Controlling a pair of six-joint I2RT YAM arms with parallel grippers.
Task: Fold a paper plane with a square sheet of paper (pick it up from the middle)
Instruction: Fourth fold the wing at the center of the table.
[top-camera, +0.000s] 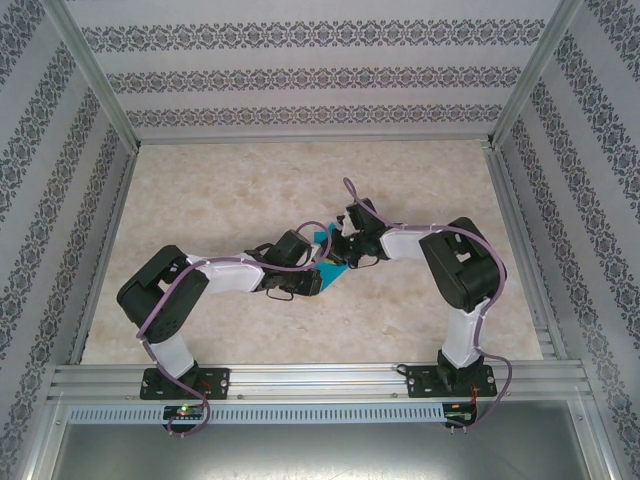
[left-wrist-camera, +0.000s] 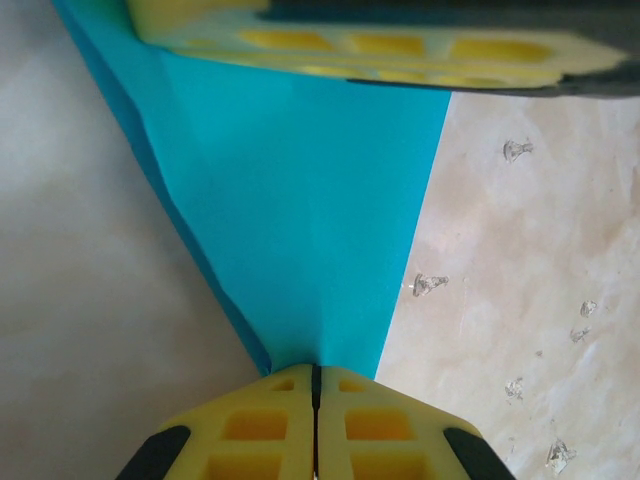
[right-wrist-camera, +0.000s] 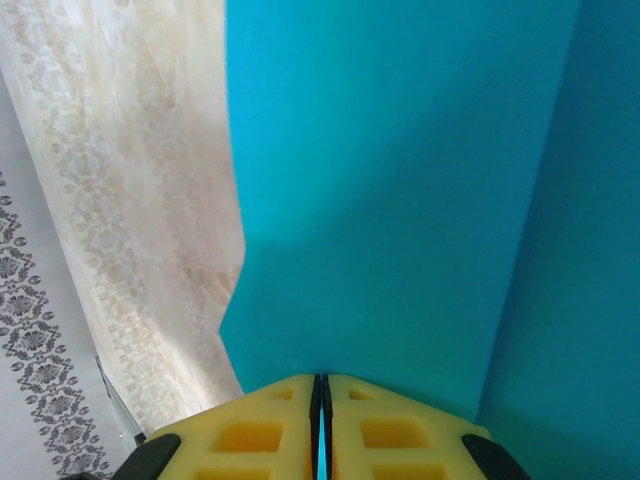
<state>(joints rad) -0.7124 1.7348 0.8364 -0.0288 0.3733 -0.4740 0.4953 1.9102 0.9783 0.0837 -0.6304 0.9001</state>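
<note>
As creased teal paper (left-wrist-camera: 300, 220) tapers, left end effector (left-wrist-camera: 315, 372), right end effector (right-wrist-camera: 320, 380) clamp it.

Top view: the paper (top-camera: 322, 236) is mostly hidden beneath the left tool (top-camera: 318, 280) and the right tool (top-camera: 345, 250), so its outline cannot be told. Wrist views: the paper is cut off by the upper picture edges.

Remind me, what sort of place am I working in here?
Probably a lab test booth: metal frame rails, patterned wall panels all round, and a marble-look tabletop.
</note>
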